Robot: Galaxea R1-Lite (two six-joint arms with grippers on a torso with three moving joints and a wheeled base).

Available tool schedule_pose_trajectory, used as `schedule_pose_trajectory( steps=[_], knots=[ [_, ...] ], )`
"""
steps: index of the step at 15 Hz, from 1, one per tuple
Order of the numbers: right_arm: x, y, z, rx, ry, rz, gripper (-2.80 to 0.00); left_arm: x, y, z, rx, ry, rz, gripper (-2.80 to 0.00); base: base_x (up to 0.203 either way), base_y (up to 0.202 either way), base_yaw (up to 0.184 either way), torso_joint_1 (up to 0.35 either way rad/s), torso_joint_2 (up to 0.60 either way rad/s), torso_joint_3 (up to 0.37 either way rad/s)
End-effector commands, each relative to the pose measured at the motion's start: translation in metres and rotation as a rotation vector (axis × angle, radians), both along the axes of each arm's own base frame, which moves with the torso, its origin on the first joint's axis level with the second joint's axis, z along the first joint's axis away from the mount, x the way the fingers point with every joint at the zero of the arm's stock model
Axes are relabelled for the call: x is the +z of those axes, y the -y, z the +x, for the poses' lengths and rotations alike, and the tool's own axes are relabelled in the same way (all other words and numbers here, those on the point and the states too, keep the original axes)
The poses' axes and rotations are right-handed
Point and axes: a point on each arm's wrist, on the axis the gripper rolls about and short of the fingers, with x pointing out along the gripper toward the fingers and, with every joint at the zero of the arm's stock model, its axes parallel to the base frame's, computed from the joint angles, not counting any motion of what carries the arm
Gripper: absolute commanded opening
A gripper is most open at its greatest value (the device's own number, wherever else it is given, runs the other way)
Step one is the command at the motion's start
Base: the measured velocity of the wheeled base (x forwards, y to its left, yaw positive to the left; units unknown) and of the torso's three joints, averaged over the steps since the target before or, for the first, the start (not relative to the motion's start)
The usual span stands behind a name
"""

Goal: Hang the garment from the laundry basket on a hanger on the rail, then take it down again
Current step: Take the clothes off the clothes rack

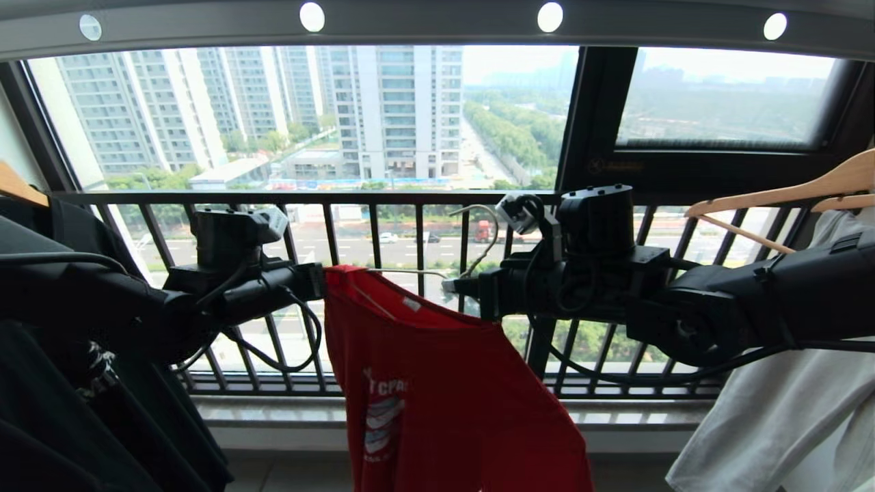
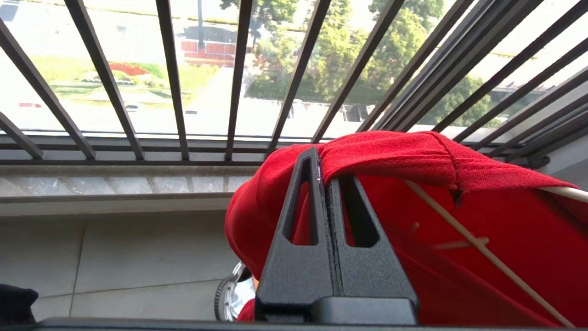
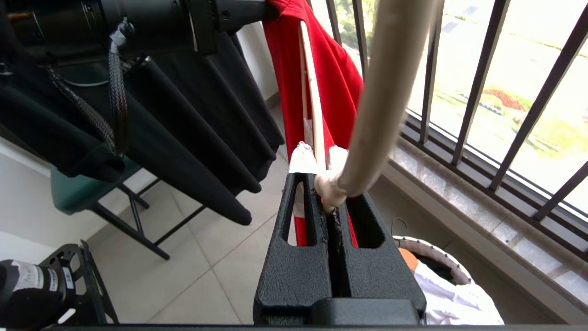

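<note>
The rail (image 1: 437,27) runs overhead, with the black railing (image 1: 383,198) below it. The red T-shirt (image 1: 444,389) hangs well below the rail, in front of the railing, draped on the wire hanger (image 1: 410,272). My left gripper (image 2: 324,184) is clamped on the shirt's shoulder at the hanger's left end. My right gripper (image 3: 327,202) is closed on the hanger's base, just under the hook (image 1: 482,232). The laundry basket (image 3: 441,262) sits on the floor beneath the rail.
</note>
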Motion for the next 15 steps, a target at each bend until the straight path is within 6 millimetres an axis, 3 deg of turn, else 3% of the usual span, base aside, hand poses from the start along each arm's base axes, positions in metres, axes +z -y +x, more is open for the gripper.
schedule_pose_trajectory(
  steps=[1,3,8,13,15],
  knots=[
    [0.000,0.000,0.000,0.002,0.000,0.002,-2.80,-0.006,-0.004,0.013,-0.008,-0.045,-0.145,-2.80,0.000,0.000,0.000,0.000,0.00,0.000],
    [0.000,0.000,0.000,0.002,0.001,0.003,-2.80,-0.006,-0.016,0.016,-0.072,-0.093,-0.279,-2.80,0.000,0.000,0.000,0.000,0.00,0.000],
    [-0.001,0.000,-0.002,0.011,-0.003,-0.001,-2.80,-0.016,-0.015,0.027,-0.057,-0.133,-0.348,-2.80,0.000,0.000,0.000,0.000,0.00,0.000],
    [-0.007,-0.012,-0.013,0.053,-0.019,-0.018,-2.80,0.009,-0.019,0.023,-0.033,-0.069,-0.389,-2.80,0.000,0.000,0.000,0.000,0.00,0.000],
    [-0.009,-0.014,-0.016,0.062,-0.023,-0.021,-2.80,0.009,-0.018,0.025,-0.031,-0.069,-0.387,-2.80,0.000,0.000,0.000,0.000,0.00,0.000]
  ],
)
